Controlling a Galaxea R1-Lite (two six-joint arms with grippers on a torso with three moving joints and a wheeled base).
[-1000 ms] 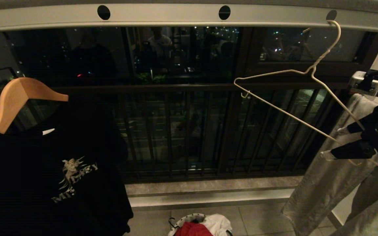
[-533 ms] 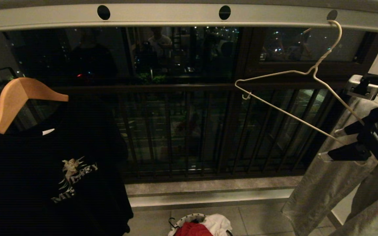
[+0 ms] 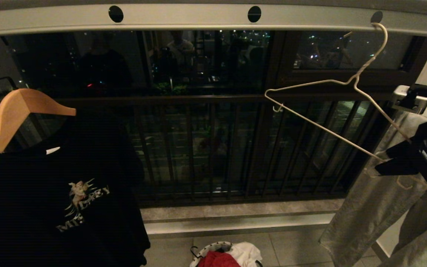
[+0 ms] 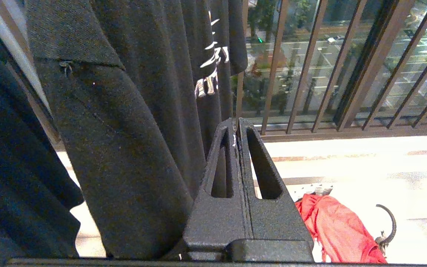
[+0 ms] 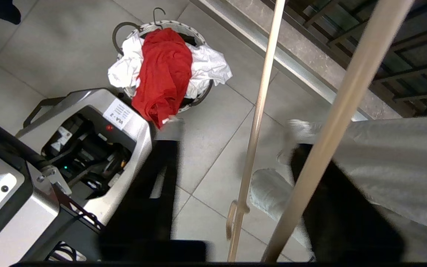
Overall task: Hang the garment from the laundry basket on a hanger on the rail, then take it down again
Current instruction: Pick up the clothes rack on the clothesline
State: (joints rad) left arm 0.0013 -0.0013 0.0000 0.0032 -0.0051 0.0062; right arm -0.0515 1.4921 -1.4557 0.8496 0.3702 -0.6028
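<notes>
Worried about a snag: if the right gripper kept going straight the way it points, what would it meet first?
Probably the hanger: its wires cross between the right gripper's fingers. Beyond lies grey cloth, then floor; depth is unclear.

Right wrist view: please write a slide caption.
Right gripper straddles the cream-white wire hanger; red T-shirt waits in the round basket.

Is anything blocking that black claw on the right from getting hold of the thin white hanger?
Nothing visible is in the way. The right gripper already sits at the lower end of the hanger, whose two wires pass between its parted fingers. Grey trousers hang just behind, not between them.
</notes>
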